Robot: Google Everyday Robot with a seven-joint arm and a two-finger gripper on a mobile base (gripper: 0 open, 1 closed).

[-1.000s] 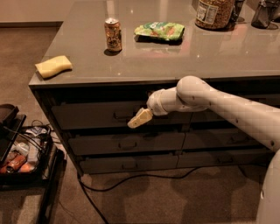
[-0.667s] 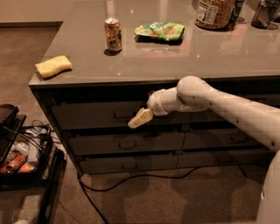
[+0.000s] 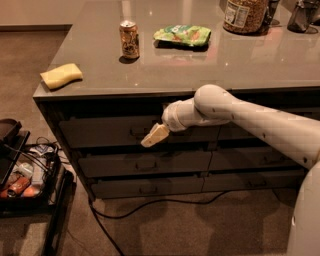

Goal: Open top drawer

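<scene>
Now my end effector [image 3: 154, 136], spread or pressed together I cannot tell, hovers just right of the pull handle [image 3: 138, 132] on the closed top drawer [image 3: 100, 132], whose contents are hidden.

It looked like a kitchen or snack room. A long shiny grey counter [image 3: 250, 65] held an orange drink can [image 3: 129, 39], a green snack bag [image 3: 182, 35], a yellow sponge [image 3: 61, 75] and a big food jar [image 3: 245, 14]. The robot's pale gripper [image 3: 155, 135] was right by the wide grey-brown top drawer [image 3: 97, 132].
</scene>
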